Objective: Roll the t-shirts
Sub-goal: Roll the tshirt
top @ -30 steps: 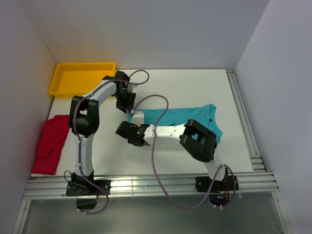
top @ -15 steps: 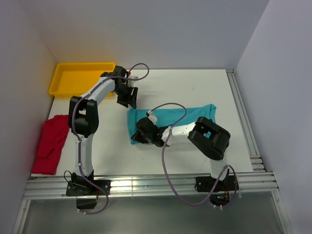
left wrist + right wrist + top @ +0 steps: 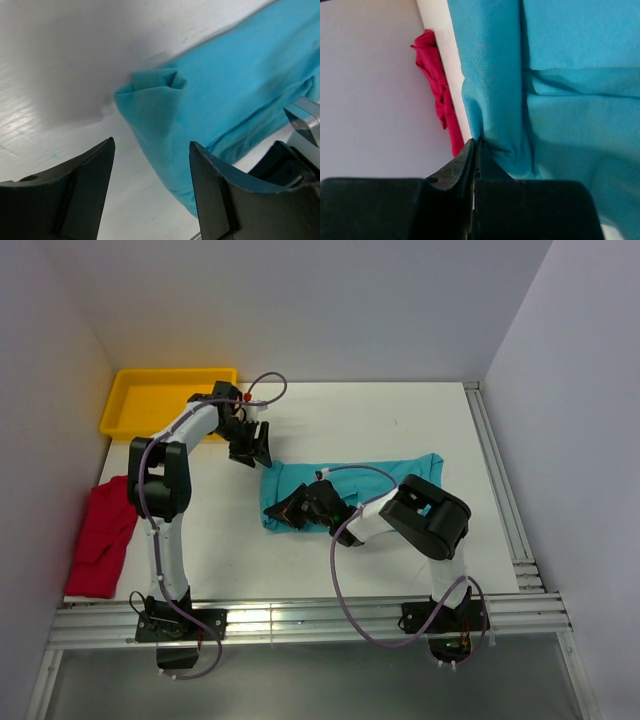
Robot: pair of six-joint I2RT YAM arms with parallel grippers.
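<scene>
- On the white bench [image 3: 400, 420], the red t-shirt [image 3: 105, 535] is left untouched, near left.
- Mid-bench, the teal t-shirt [image 3: 385, 472] is pinched at its left end by the right tool [image 3: 476, 142]; a roll is probably being started.
- Farther, its corner has been released by the left tool [image 3: 250, 447], now spread.

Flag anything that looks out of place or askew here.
The teal t-shirt is bunched at its left end, where the right gripper pinches it.
</scene>
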